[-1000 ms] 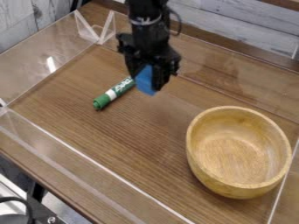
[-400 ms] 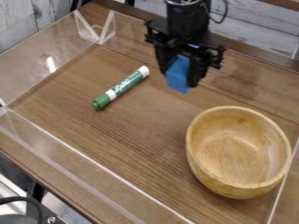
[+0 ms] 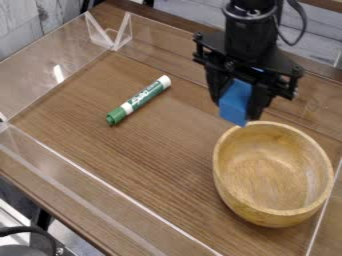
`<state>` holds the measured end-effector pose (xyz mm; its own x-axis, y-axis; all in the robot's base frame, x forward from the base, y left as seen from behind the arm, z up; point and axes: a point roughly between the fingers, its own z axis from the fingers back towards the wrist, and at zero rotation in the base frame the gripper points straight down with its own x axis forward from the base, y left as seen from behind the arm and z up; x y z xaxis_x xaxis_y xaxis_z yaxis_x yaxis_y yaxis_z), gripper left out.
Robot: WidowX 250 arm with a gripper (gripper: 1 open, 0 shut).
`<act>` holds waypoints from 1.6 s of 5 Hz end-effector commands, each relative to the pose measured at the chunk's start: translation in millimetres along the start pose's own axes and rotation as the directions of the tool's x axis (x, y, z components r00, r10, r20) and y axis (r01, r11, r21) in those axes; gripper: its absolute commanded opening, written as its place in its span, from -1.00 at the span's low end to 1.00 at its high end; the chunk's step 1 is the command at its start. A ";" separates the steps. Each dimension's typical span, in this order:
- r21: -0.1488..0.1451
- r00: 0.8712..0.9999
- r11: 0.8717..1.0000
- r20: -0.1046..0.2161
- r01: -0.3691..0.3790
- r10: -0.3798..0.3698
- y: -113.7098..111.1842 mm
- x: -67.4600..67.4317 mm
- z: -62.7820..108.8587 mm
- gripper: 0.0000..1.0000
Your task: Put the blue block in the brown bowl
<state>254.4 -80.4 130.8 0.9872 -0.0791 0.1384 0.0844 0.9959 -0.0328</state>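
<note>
Blue block (image 3: 237, 104) gripped btwn fingers of hand (image 3: 235, 97), nr bowl's (image 3: 271, 174) far rim.

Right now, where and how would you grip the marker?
Probably mid-barrel on the marker, coming from above, jaws across its width: it lies flat on the table, long and narrow, with open wood along both sides.

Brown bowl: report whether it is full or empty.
Empty: the inside of the brown bowl shows bare wood, and the blue block is in the gripper, above the far rim.
</note>
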 end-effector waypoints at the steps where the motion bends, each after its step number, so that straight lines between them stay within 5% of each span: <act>1: -0.012 0.998 1.000 0.057 -0.001 0.002 -15.4 -0.2 14.0 -1.00; 7: 0.005 0.998 1.000 0.062 -0.016 0.015 -37.4 -8.7 -30.1 -1.00; 8: -0.002 0.998 1.000 0.061 -0.019 0.020 -37.5 -11.1 -35.0 1.00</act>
<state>241.9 -114.5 88.5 0.9842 -0.0492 0.1699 0.0543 0.9982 -0.0252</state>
